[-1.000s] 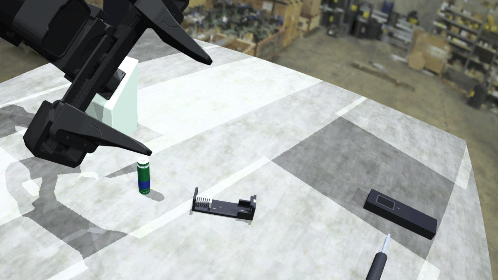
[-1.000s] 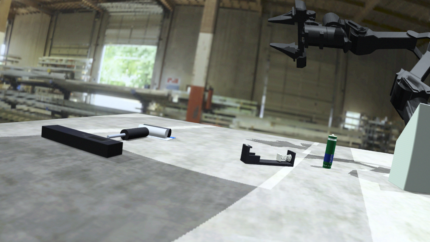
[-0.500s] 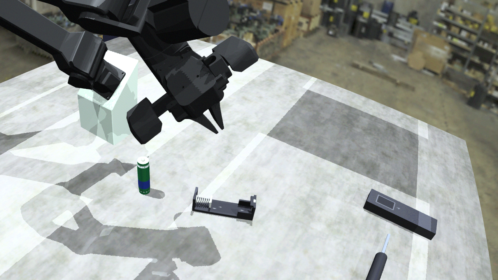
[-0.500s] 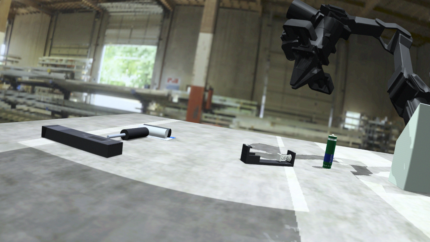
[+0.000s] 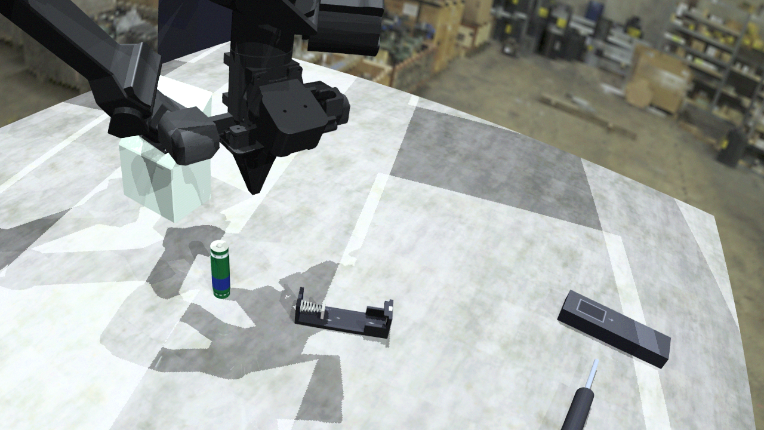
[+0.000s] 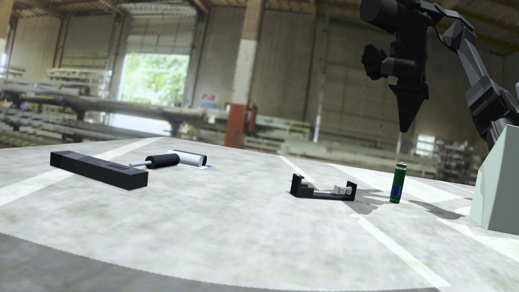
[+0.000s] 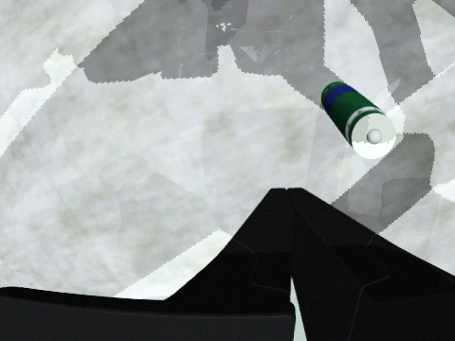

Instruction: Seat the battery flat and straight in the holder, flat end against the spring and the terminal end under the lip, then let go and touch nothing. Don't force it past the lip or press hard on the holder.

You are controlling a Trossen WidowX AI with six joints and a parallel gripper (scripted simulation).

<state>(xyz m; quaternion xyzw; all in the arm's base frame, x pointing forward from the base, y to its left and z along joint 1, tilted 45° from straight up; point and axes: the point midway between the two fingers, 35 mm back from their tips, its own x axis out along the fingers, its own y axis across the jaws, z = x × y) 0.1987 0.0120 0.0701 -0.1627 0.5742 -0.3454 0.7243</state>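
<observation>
- Overhead, the tool (image 5: 255,191) (image 6: 404,130) (image 7: 284,204) points down above the counter (image 5: 480,256) (image 6: 217,232) (image 7: 161,142), its tips together with nothing between them.
- Also from the top, the battery (image 5: 219,270) (image 6: 397,183) (image 7: 357,116) stands upright on the counter, outside the holder (image 5: 344,319) (image 6: 319,196), near the end with the spring (image 5: 311,306) (image 6: 346,190).
- Over toward the far side from the battery lie a dark oblong box (image 5: 614,328) (image 6: 97,170) and a screwdriver (image 5: 579,406) (image 6: 162,160), partly cut off by the frame.
- In the exterior view, the tool hangs well above the battery, not touching it; a white cylinder (image 6: 190,159) lies beside the screwdriver's handle.
- At the wrist, the closed tips show near the battery, whose terminal end faces up.
</observation>
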